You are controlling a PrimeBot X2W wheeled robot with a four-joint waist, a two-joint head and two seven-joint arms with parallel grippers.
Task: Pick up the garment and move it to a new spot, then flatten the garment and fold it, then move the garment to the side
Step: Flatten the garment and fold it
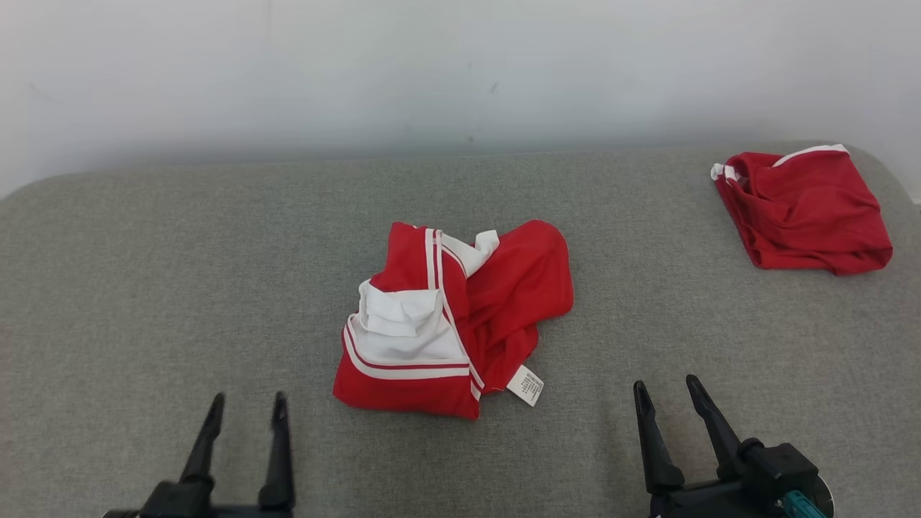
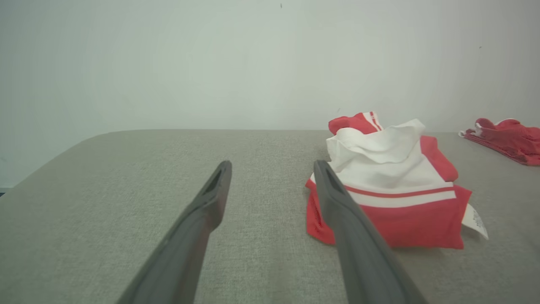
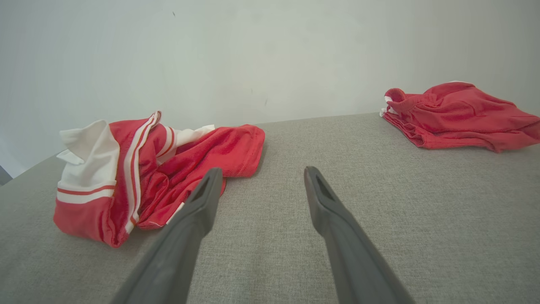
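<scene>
A crumpled red garment (image 1: 460, 316) with white panels and stripes lies in the middle of the grey surface, a white care tag (image 1: 526, 385) sticking out at its near edge. The left wrist view has it (image 2: 392, 190) to the right of the fingers; the right wrist view has it (image 3: 152, 169) at the left. My left gripper (image 1: 248, 404) hovers open near the front left, apart from the cloth. My right gripper (image 1: 665, 388) is open at the front right, with nothing between its fingers.
A second red garment (image 1: 802, 208) with white trim lies bunched at the far right, near the surface's rounded corner; it appears too in the right wrist view (image 3: 455, 116). The grey fabric surface (image 1: 180, 288) ends at a pale wall (image 1: 460, 72) behind.
</scene>
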